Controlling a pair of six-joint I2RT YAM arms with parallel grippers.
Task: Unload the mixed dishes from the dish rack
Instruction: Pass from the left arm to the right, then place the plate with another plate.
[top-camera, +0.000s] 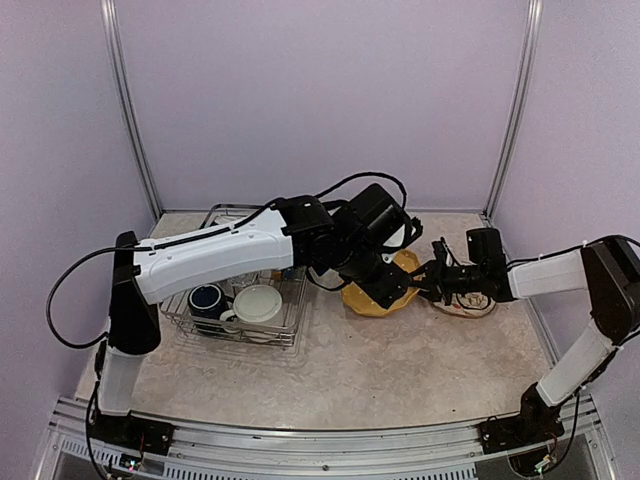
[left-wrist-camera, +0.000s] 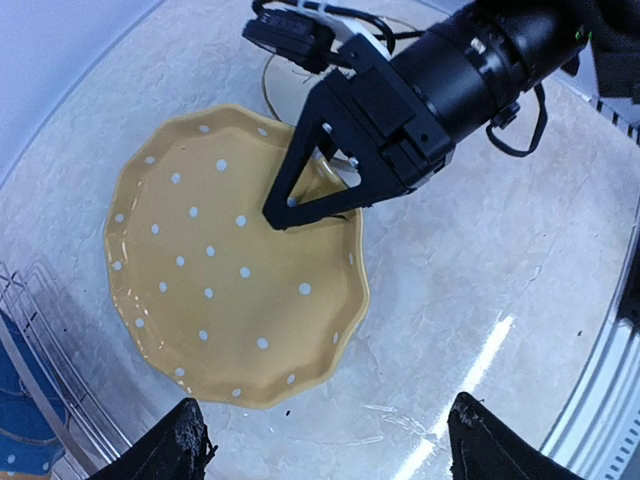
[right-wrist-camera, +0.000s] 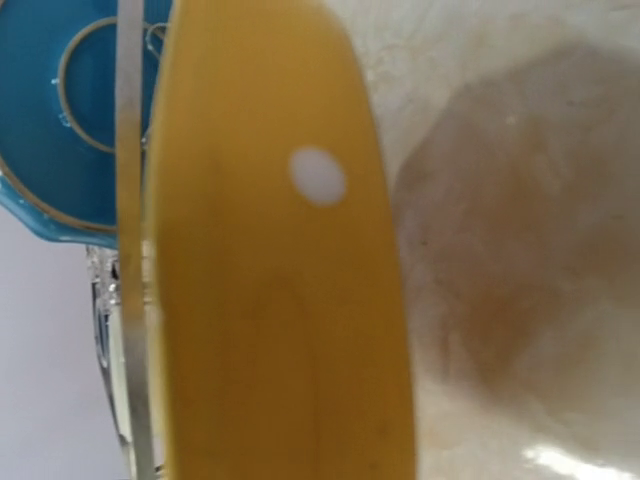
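No legible text or markings

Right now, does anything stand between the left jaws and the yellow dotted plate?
Nothing visible lies between them: the left gripper hangs open over the yellow dotted plate, whose face is bare. The right gripper, though, is pinched on the plate's rim on the right arm's side, so that edge is taken.

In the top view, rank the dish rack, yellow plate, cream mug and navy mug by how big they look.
1. dish rack, by far the largest.
2. yellow dotted plate, though partly hidden.
3. cream mug.
4. navy mug, a little smaller than the cream one beside it.
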